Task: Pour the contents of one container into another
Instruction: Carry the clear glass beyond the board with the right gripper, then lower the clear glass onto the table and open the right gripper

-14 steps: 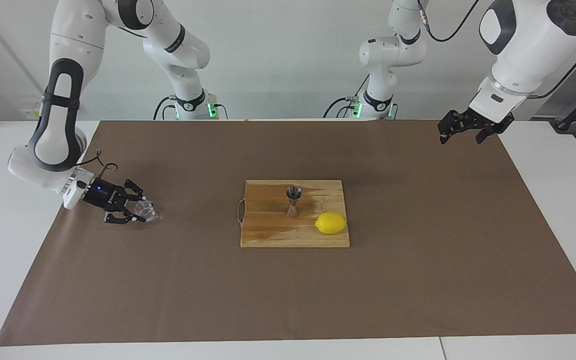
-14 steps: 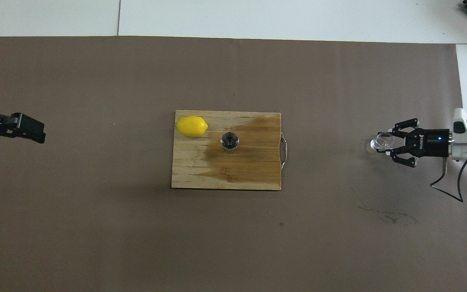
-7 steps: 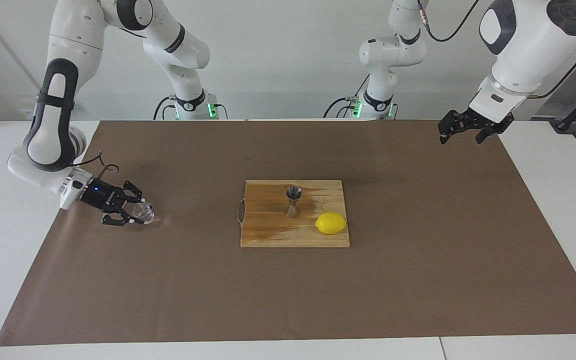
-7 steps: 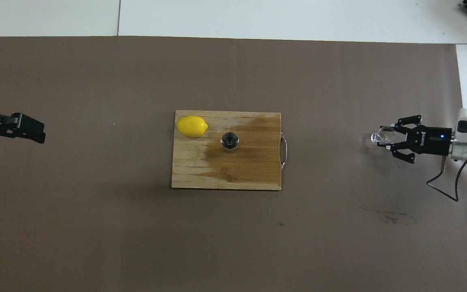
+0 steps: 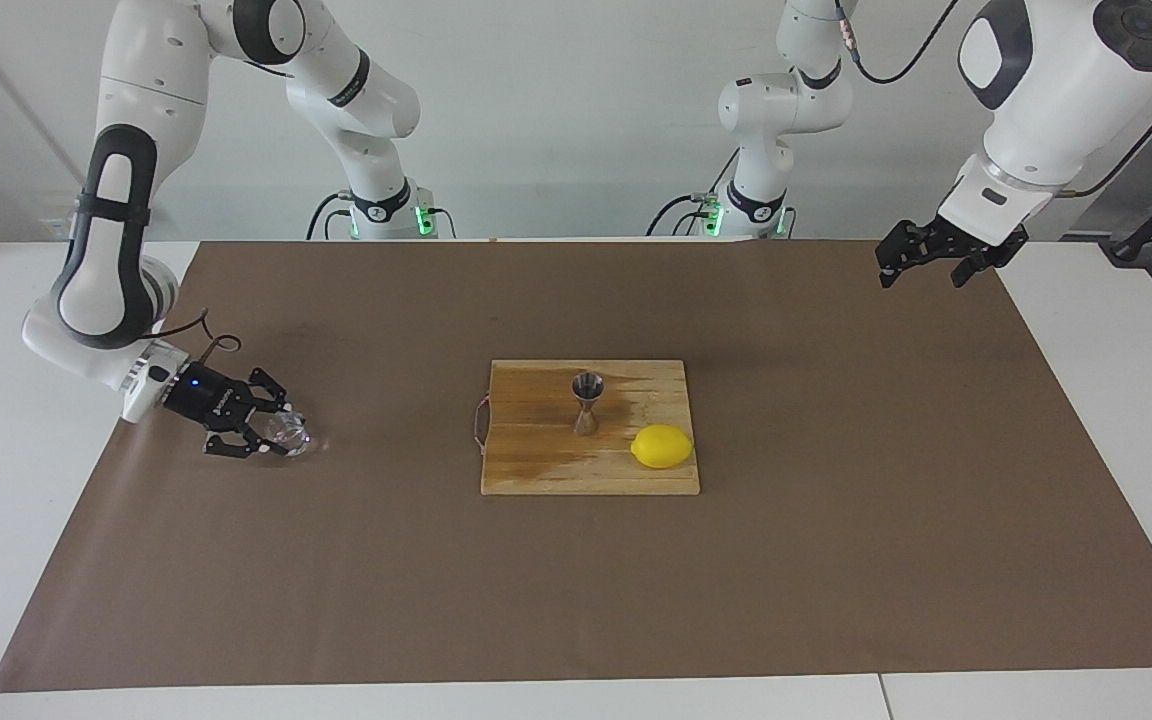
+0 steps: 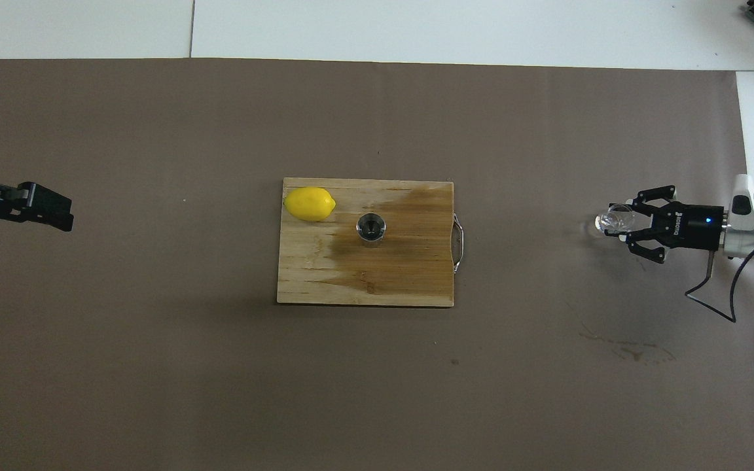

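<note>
Slightly shifted, right tool (image 5: 271,433) grips glass cup (image 5: 286,431), tilted sideways.

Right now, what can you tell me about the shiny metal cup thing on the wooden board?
The jigger is small, silvery steel, shaped like an hourglass: two cones joined at a narrow waist. It stands upright, open mouth up, on the wooden cutting board, on the darker stained part. The lemon lies close beside it, not touching. No gripper is near it. Whether anything is inside cannot be told.
</note>
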Action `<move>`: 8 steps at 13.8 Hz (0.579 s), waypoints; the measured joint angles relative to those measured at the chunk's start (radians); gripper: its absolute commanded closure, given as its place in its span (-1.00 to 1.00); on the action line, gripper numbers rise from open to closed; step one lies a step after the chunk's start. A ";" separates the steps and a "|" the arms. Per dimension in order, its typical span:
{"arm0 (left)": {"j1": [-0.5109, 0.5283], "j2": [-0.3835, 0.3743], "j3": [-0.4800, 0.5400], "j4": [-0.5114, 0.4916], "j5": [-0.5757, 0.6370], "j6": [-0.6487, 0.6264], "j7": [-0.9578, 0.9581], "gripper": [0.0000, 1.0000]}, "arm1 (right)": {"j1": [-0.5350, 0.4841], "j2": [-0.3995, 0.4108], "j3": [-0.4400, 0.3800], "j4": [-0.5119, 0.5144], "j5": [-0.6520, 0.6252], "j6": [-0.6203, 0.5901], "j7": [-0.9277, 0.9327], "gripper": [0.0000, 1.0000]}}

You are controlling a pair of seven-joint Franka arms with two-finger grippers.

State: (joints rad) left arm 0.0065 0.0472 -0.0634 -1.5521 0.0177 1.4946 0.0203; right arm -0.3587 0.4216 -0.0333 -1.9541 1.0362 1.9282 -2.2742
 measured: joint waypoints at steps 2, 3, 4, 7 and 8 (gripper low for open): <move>0.000 0.000 0.000 0.000 0.000 0.000 0.000 -1.00 | 0.000 0.003 0.002 -0.002 -0.019 0.000 -0.012 1.00; 0.000 0.000 0.000 0.000 0.000 0.000 0.000 -1.00 | 0.000 0.004 0.002 -0.003 -0.027 -0.001 -0.016 1.00; 0.000 0.000 0.000 0.000 0.000 0.000 0.000 -1.00 | 0.000 0.005 0.003 -0.003 -0.037 -0.001 -0.018 1.00; 0.000 0.000 0.000 0.000 0.000 0.000 0.000 -1.00 | 0.001 0.006 0.004 -0.006 -0.046 -0.002 -0.022 1.00; 0.000 0.000 0.000 0.000 0.000 0.000 0.000 -1.00 | 0.001 0.006 0.005 -0.007 -0.053 -0.004 -0.024 1.00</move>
State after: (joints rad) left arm 0.0065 0.0472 -0.0634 -1.5521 0.0177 1.4946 0.0203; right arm -0.3580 0.4273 -0.0286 -1.9613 0.9830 1.9243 -2.2978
